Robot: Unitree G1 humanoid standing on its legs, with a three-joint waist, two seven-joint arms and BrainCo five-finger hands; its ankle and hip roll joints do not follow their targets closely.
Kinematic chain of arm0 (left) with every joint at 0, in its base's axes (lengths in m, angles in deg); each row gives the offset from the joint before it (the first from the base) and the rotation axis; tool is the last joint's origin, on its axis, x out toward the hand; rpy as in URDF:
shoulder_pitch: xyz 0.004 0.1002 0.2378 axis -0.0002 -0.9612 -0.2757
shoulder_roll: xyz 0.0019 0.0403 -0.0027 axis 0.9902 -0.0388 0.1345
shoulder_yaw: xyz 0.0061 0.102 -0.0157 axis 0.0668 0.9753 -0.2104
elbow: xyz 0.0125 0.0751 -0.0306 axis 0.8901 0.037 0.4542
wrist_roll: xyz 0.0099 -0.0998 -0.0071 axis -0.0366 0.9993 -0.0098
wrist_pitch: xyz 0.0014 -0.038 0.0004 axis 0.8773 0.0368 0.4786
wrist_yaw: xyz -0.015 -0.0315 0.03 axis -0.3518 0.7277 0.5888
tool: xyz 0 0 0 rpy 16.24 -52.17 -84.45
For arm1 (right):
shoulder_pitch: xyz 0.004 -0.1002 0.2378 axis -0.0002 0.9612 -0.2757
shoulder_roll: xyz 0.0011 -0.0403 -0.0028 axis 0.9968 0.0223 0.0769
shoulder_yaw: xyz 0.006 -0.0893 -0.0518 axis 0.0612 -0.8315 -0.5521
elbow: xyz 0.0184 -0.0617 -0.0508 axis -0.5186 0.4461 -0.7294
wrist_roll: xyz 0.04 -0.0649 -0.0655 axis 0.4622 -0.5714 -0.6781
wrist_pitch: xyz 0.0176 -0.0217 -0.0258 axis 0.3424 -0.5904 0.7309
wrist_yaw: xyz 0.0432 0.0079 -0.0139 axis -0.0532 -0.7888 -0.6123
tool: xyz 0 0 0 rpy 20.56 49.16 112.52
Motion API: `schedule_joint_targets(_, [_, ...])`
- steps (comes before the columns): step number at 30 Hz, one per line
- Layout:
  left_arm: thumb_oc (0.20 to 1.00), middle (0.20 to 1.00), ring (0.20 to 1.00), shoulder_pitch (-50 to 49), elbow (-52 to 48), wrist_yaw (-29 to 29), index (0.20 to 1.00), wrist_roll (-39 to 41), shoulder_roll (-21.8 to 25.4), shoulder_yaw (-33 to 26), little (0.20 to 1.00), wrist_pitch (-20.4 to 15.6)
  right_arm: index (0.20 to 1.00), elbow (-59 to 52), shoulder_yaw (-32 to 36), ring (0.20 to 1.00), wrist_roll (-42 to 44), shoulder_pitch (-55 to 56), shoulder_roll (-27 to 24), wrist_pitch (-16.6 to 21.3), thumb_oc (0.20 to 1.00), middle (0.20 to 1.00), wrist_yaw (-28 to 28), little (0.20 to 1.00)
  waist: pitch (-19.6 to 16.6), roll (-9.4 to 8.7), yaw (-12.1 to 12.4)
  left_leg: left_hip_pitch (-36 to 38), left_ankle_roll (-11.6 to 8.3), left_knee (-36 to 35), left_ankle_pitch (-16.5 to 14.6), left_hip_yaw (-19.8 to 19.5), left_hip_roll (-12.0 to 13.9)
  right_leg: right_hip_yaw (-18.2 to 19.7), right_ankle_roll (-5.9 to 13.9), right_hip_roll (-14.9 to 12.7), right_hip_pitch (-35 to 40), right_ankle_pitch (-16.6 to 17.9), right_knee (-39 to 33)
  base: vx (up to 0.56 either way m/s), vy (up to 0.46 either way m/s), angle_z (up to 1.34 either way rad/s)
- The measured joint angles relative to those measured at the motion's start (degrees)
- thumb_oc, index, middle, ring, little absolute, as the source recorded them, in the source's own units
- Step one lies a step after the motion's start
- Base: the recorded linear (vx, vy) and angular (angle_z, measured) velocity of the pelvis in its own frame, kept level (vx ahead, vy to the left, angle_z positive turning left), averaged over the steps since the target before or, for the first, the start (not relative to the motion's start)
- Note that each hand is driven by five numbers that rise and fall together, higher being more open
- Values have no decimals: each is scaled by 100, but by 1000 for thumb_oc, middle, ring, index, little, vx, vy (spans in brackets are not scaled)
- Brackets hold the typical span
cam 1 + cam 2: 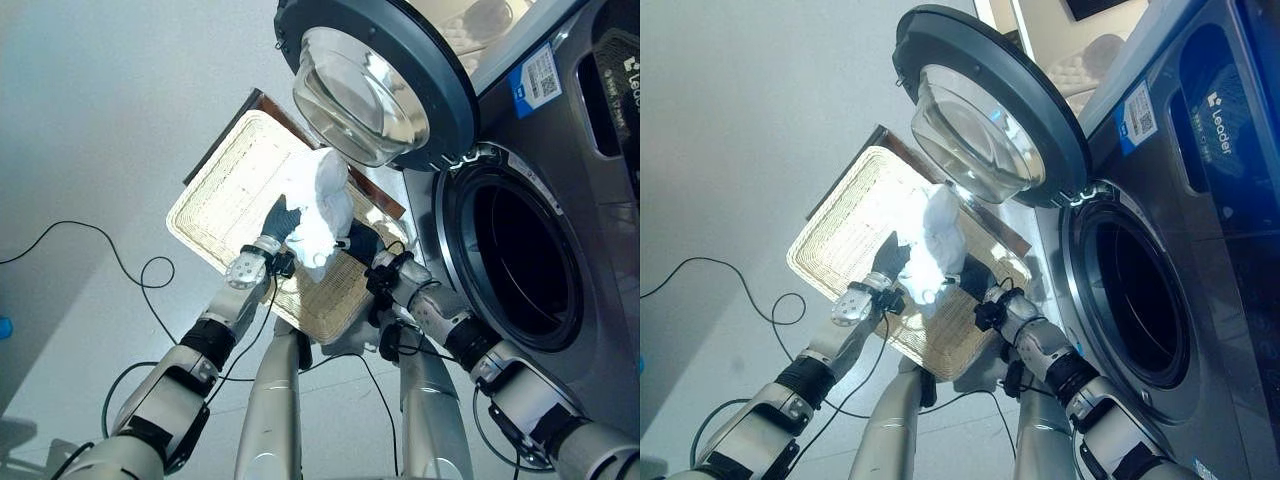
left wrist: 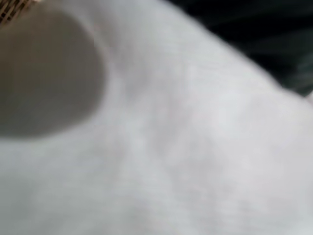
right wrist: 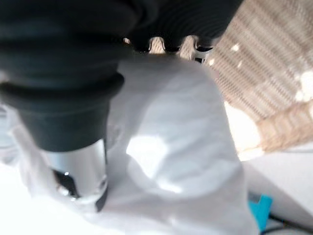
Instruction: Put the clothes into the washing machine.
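Both hands, left hand (image 1: 283,217) and right hand (image 1: 362,243), clasp the white garment (image 1: 322,205) above the basket (image 1: 225,195). Best swing it right, clearing the door (image 1: 375,75), into the drum (image 1: 525,255).

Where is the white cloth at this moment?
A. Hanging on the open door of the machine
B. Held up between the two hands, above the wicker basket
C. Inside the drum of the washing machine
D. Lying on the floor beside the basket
B: the white cloth is bunched up between the left hand and the right hand, over the wicker basket, outside the washing machine.
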Motion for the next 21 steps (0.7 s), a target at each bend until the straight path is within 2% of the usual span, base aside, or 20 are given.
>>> schedule_joint_targets(7, [200,200,200,42,77,-379,200,2,38,93,200,8,1000,3,39,1000,824,246,-7,-9,1000,1000,-452,1000,1,-3,1,-15,-8,0,-7,0,-3,0,2,-3,-12,-2,2,0,0,0])
schedule_joint_targets(16, [200,200,200,117,193,-500,200,-115,3,99,200,54,1000,5,60,1000,994,344,-2,15,1000,1000,-501,1000,7,-12,-4,-30,-9,-1,-10,1,-7,0,4,-15,-30,-3,2,0,0,0])
schedule_joint_targets(17, [200,200,200,140,193,-501,200,-238,14,105,200,53,956,6,61,956,994,344,-2,15,956,956,-501,956,7,-13,-4,-30,-9,-1,-10,2,-7,0,5,-18,-30,-3,1,0,0,0])
schedule_joint_targets(19, [200,200,200,172,194,-509,200,-304,39,117,200,60,611,6,64,611,996,344,-2,29,611,611,-501,611,7,-13,-5,-30,-9,-2,-11,2,-7,0,7,-31,-30,-4,2,0,0,0])
schedule_joint_targets(20, [200,200,200,183,194,-507,200,-364,39,116,200,58,200,8,69,200,996,344,-2,30,200,200,-501,200,8,-14,-4,-30,-8,-2,-11,2,-8,0,7,-32,-30,-4,2,0,0,0])
schedule_joint_targets(21, [200,200,200,194,194,-507,200,-417,39,115,200,57,200,11,69,200,997,344,-2,30,200,200,-501,200,11,-20,-4,-30,-8,-2,-11,2,-8,0,7,-31,-30,-4,2,0,0,0])
